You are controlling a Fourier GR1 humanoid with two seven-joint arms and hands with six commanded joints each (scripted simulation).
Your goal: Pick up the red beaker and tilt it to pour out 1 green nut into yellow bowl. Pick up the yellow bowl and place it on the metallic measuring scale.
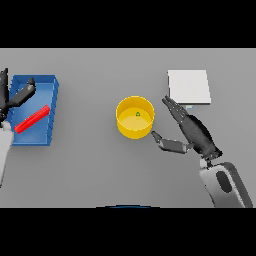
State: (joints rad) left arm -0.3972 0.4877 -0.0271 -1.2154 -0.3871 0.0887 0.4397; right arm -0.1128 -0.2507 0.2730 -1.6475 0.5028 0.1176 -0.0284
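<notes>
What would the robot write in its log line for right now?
green nut in yellow bowl | right hand open beside bowl | left hand open over blue bin, red beaker inside | scale bare

Looks like a bare lab or test bench rather than a home. Plain grey counter (90, 165) with no walls, furniture or clutter in sight. Just beyond the right robot hand (192, 132), a flat metallic measuring scale (188, 87) with a square white plate. Close to that robot hand's thumb side, a yellow bowl (135, 117) holding one small green nut (138, 114). Under the left robot hand (15, 97), a blue sorting tray (52, 100) with a red beaker (32, 119) lying inside. Weighing and sorting gear only.
</notes>
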